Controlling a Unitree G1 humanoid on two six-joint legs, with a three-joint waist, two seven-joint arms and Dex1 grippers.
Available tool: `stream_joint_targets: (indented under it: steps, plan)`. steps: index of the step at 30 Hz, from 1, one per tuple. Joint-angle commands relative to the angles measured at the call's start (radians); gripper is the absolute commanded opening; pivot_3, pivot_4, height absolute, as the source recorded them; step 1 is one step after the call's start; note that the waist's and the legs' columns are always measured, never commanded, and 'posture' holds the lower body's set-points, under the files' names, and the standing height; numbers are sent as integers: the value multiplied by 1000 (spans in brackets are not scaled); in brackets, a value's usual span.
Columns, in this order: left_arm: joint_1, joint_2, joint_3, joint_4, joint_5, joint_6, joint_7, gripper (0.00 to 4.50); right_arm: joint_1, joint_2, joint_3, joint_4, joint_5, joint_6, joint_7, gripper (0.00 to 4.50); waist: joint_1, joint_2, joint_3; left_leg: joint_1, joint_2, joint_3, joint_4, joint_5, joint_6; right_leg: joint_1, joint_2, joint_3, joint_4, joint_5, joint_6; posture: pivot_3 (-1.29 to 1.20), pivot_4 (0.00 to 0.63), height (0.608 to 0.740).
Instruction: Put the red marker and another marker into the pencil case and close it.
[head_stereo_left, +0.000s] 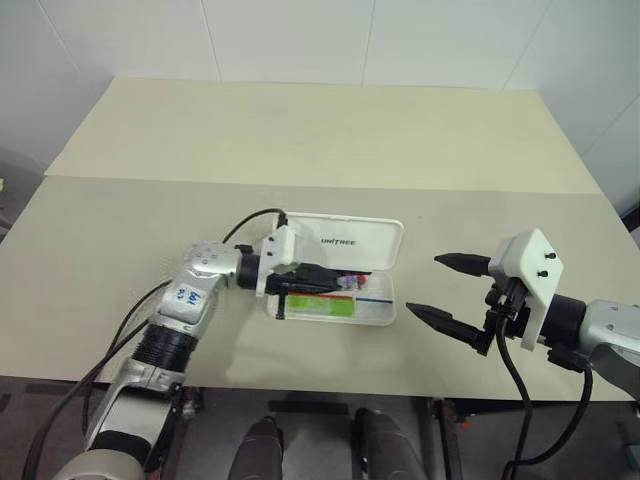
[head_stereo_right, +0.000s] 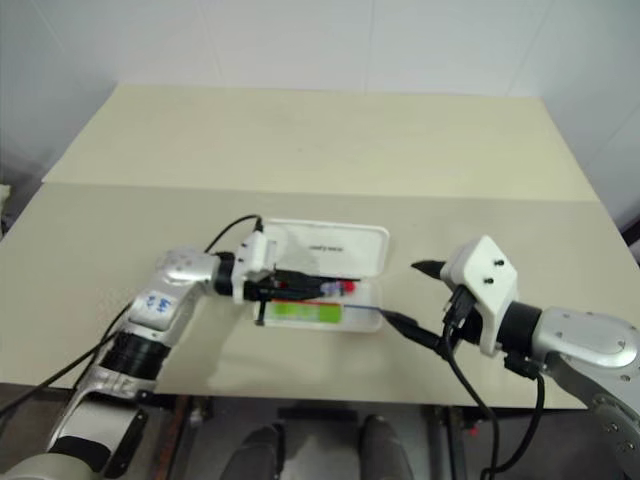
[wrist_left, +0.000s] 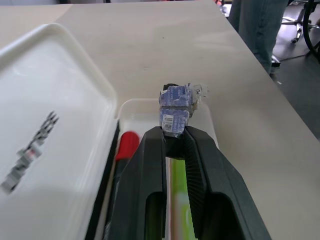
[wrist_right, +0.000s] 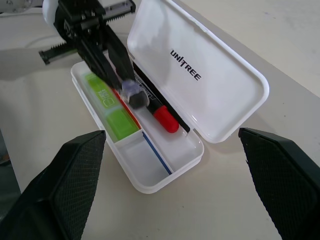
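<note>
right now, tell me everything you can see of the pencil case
The white hard plastic clamshell pencil case lies open on the beige table, lid tilted up with "UNITREE" in dark letters inside it. Its shallow tray holds a black marker with a red end and a flat light-green highlighter. The left gripper, shut on a small blue-wrapped object, reaches over the tray.

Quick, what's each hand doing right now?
Left hand: closed on a small bluish wrapped object over the pencil case.
Right hand: open, empty.
</note>
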Motion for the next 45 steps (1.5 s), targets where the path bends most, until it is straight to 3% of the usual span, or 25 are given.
stream_joint_targets:
  steps: [1,17,32,45]
  plan:
    - [-5,-26,-30,-41,19,11,23,179,1,-1,-30,-37,18,-11,-25,4500,1,0,0,0,0,0,0,0,0,0,0,0,0,0,0,0,150,740]
    - [-61,-120,-94,-20,85,18,79,179,-11,1,-9,-39,35,-22,-62,4500,16,0,0,0,0,0,0,0,0,0,0,0,-1,0,0,0,150,740]
    - [-56,-95,-120,-46,93,48,38,179,-7,0,-16,-46,48,-22,-84,4500,25,0,0,-1,0,0,0,0,0,0,0,0,-2,0,0,0,150,740]
    - [-72,-128,-149,18,125,31,44,179,-27,1,-6,-49,57,-21,-100,4500,26,0,0,-1,0,0,0,0,0,0,0,0,-2,0,0,0,150,740]
